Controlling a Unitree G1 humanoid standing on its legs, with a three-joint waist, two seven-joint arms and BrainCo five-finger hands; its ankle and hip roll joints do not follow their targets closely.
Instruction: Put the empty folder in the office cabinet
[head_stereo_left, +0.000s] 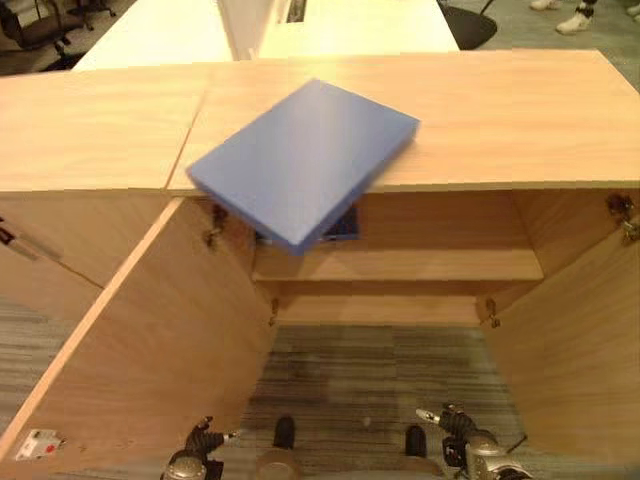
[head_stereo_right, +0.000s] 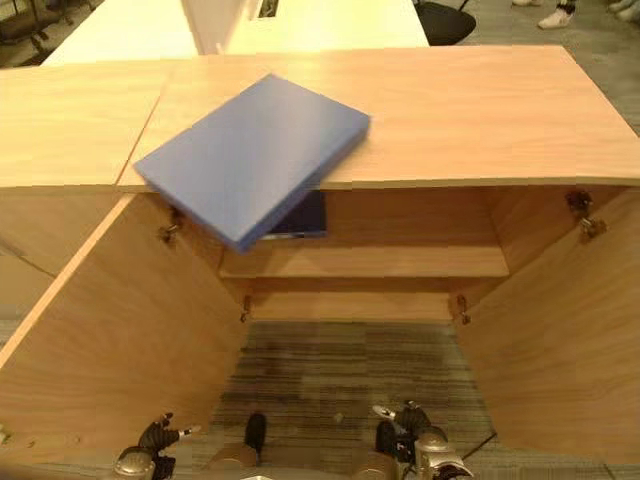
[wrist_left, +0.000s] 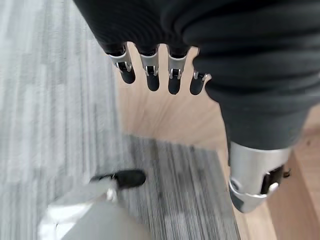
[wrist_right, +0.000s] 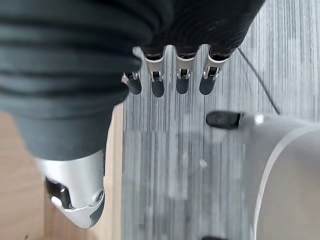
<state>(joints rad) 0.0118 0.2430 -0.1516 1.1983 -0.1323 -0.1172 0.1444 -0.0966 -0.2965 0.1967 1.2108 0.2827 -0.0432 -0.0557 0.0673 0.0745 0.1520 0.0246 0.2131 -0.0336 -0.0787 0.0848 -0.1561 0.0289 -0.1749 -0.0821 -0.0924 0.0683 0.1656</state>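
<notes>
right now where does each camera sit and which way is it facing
Left eye view: on the head, looking down at the blue folder overhanging the open cabinet; both hands low.
Right eye view: beside it, same scene, the shelf inside.
Left wrist view: on the left wrist, along the left hand, open, toward the carpet.
Right wrist view: along the right hand, open, toward carpet.
Both wrist views share carpet and cabinet wood.
</notes>
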